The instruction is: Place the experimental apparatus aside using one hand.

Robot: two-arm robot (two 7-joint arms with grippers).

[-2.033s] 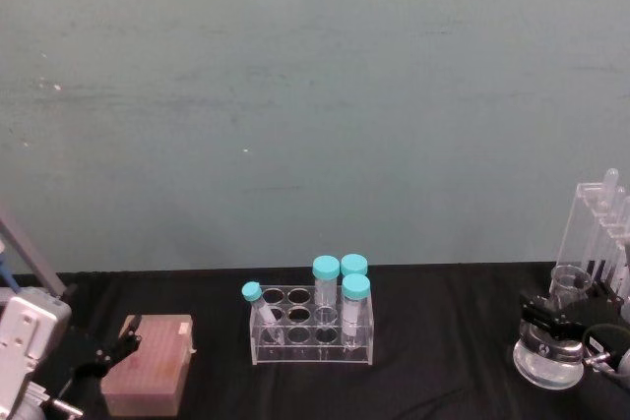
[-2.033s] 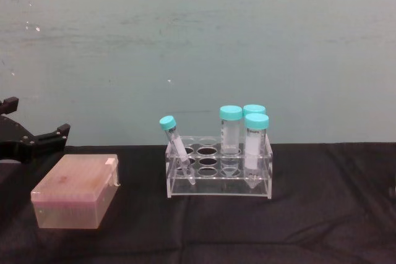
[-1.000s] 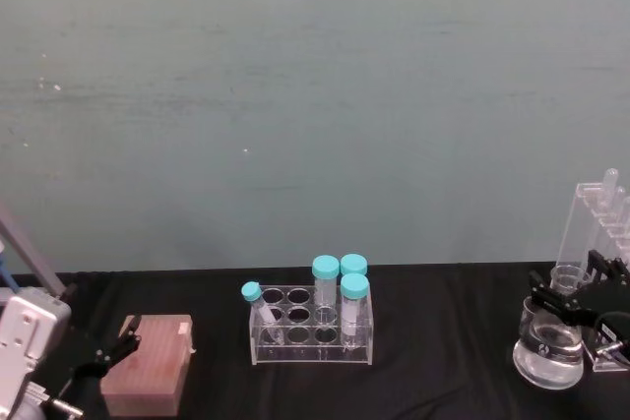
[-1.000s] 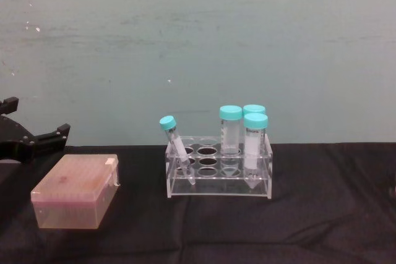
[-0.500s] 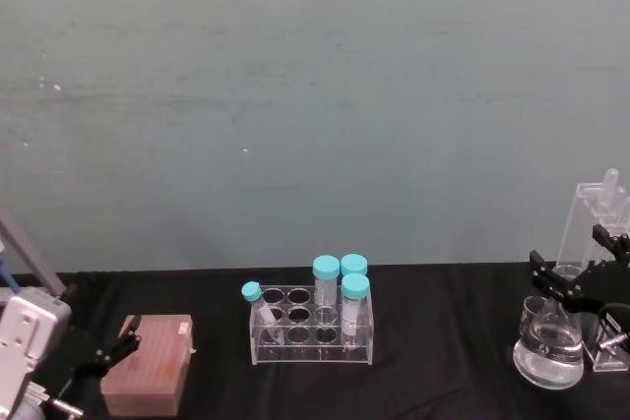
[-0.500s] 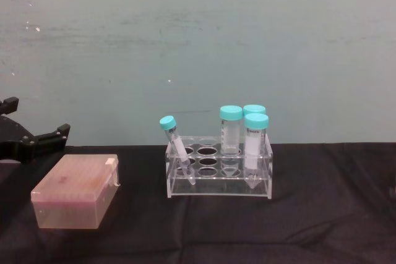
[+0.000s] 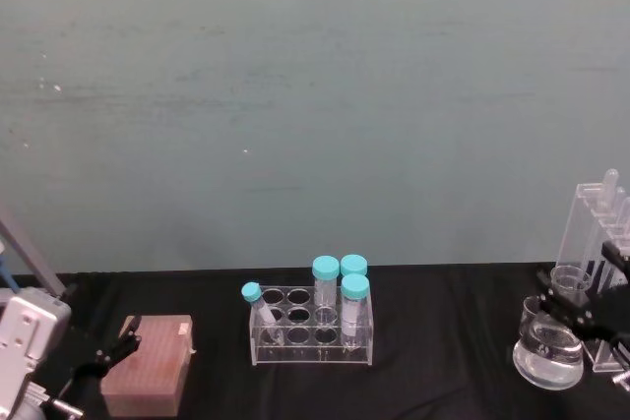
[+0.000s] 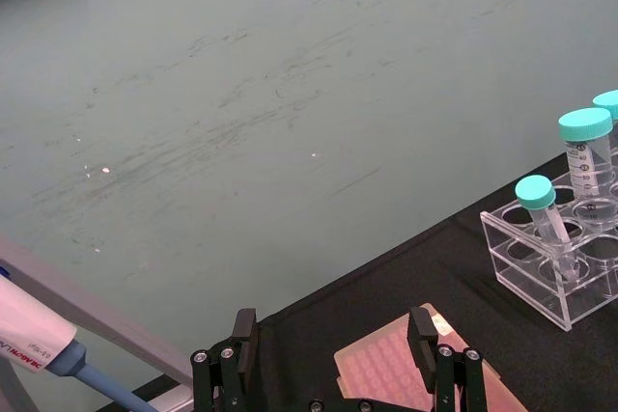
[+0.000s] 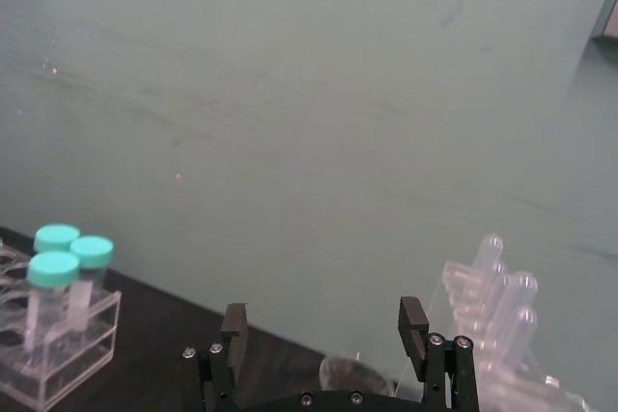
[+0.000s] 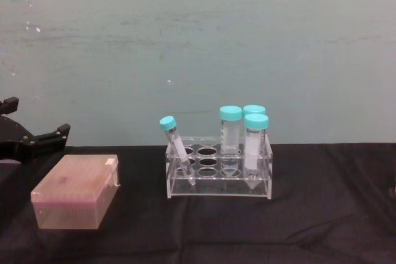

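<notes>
The right claw [image 7: 591, 307] has drawn back from the conical flask [image 7: 547, 353].

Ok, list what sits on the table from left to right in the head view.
Left pincer → pink pipette tip box → clear tube rack with teal-capped tubes → conical flask → tall acrylic stand at the right edge.

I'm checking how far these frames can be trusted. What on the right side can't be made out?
- Tall acrylic stand: head view, cut off by the right edge.
- Right gripper: head view, cut by that edge; contact with the conical flask unclear.
- Small beaker: right wrist view, lower part hidden behind the gripper.
</notes>
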